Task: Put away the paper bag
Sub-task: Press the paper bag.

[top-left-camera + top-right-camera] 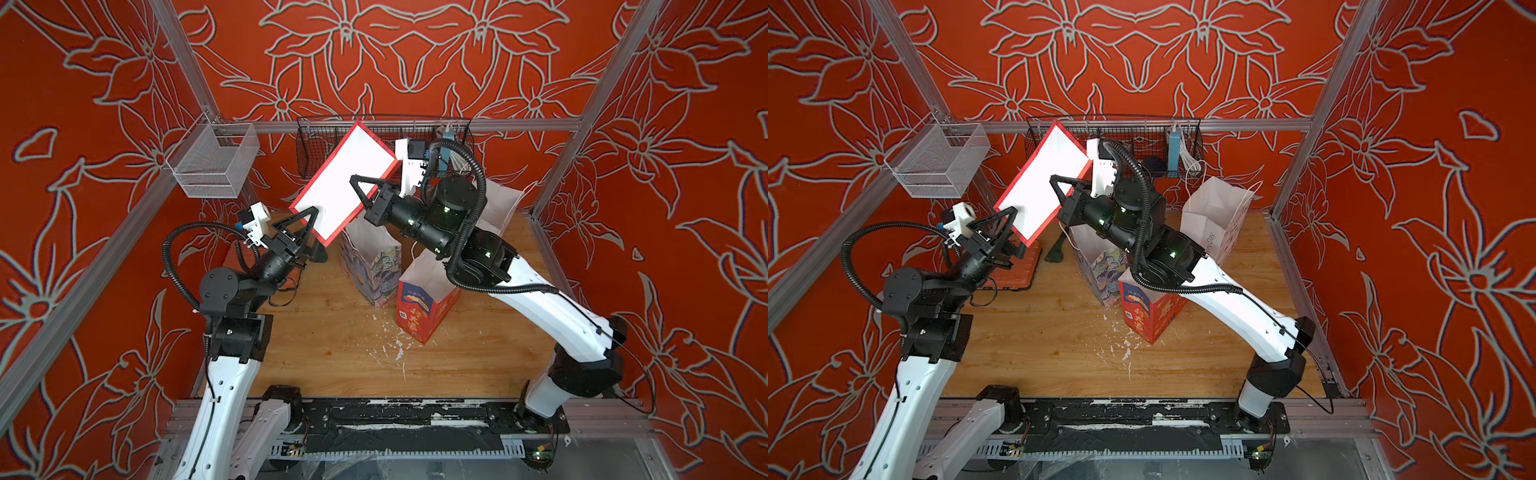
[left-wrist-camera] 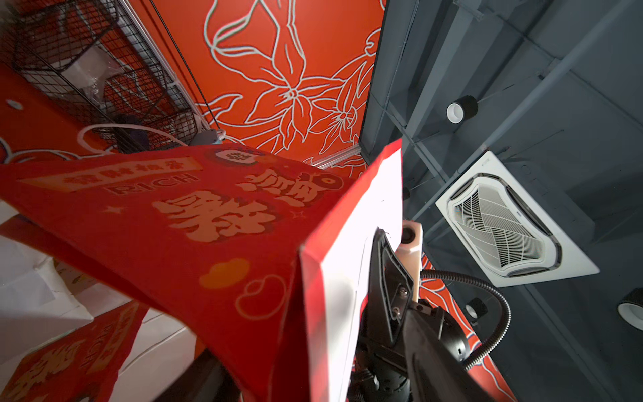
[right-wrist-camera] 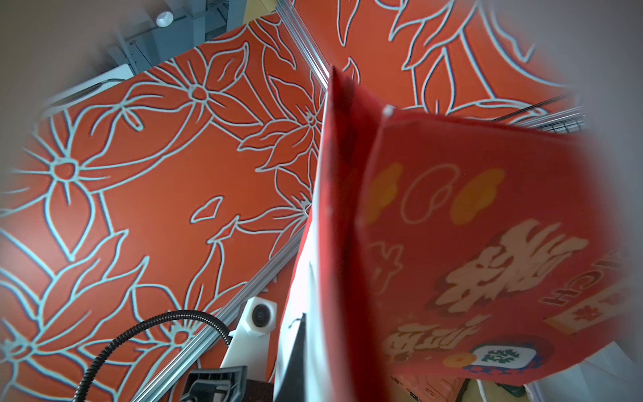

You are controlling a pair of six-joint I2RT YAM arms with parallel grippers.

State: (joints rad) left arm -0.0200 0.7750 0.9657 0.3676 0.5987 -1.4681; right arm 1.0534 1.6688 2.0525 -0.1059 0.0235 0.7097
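bag (image 1: 338,166) held aloft, tilted, before the far basket (image 1: 307,145). right hand (image 1: 356,181) clamped shut on its right edge. left hand (image 1: 312,217) straddles the near-left edge; can't tell if closed.

Bright, even overhead light, soft shadows. White side of the paper bag (image 1: 345,183) is blown out in both top views. Right wrist view blurs badly at edges; fisheye distortion.
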